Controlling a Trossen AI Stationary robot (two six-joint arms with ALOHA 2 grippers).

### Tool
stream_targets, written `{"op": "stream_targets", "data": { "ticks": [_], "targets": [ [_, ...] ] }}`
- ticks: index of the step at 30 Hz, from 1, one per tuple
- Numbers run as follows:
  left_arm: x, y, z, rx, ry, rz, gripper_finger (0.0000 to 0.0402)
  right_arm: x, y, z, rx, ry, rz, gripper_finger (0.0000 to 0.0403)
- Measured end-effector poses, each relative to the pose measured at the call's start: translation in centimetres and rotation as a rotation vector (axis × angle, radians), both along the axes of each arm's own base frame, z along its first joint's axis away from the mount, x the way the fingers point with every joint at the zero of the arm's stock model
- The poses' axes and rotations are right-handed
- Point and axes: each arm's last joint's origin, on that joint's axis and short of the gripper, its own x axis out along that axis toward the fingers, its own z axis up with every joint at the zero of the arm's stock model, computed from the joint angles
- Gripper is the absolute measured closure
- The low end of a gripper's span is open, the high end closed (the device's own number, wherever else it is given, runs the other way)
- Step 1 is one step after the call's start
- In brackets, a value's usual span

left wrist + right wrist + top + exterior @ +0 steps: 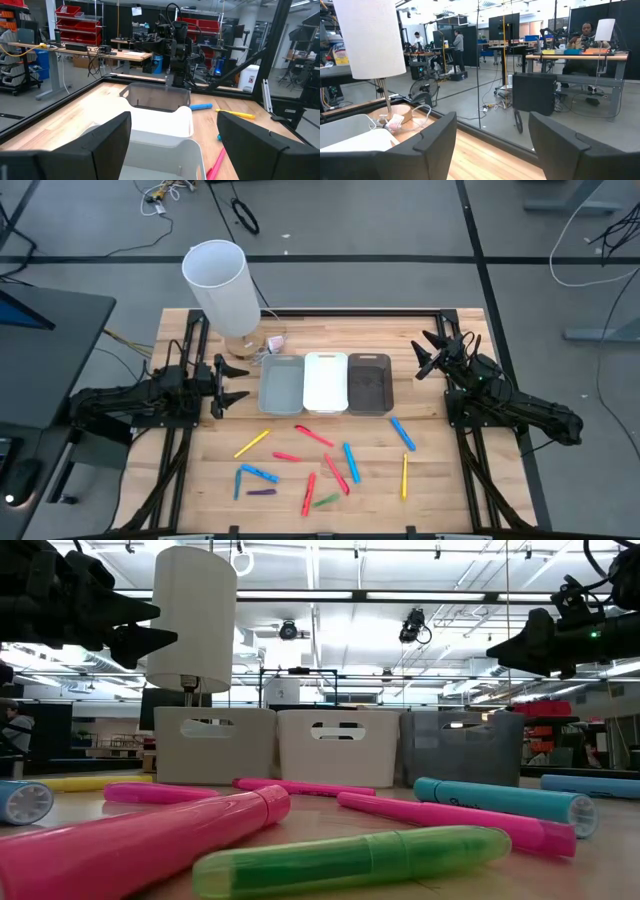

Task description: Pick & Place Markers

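Note:
Several markers lie flat and scattered on the near half of the wooden table: a yellow one, a red one, a blue one, a green one and a purple one among them. In the low view a green marker and a pink one lie closest. My left gripper hovers open at the table's left, level, pointing at the bins. My right gripper hovers open at the far right, level. Nothing is between the fingers of either.
Three small bins stand side by side at the table's middle: grey-blue, white, dark grey. A table lamp with a tall white shade stands at the far left, its cord beside it. A black frame rims the table.

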Motion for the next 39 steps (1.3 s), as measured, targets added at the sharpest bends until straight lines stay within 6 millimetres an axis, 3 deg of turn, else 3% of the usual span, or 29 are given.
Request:
{"op": "stream_targets", "data": {
  "ticks": [39],
  "targets": [
    [0.0,0.0,0.01,0.0,0.0,0.0,0.0099,0.0,0.0,0.01,0.022,-0.023,0.002,0.0152]
  ]
}}
